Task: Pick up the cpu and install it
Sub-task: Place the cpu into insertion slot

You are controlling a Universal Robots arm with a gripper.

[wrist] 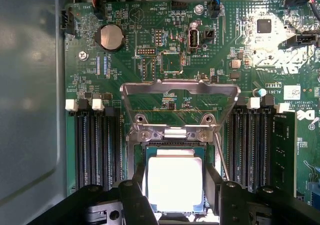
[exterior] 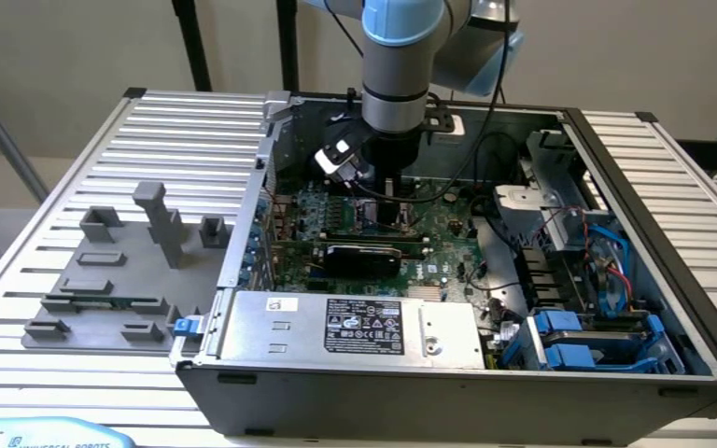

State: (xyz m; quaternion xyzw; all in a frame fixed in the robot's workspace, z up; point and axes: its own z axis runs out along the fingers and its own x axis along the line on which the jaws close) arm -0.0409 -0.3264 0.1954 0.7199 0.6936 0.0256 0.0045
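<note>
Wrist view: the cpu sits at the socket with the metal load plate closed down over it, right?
No. The load plate is swung open, lying back over the motherboard; the cpu sits uncovered at the socket, as the wrist view shows.

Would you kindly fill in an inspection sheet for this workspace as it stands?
Surface: slatted metal table bearing an open computer case.
Job's things: cpu over the motherboard, retention frame swung open.
Clutter: grey fixture blocks at the exterior view's left.
Grippers: tool shut on the cpu.
Cables: black cable beside the arm; blue cables inside the case.
Surroundings: plain wall behind.
</note>
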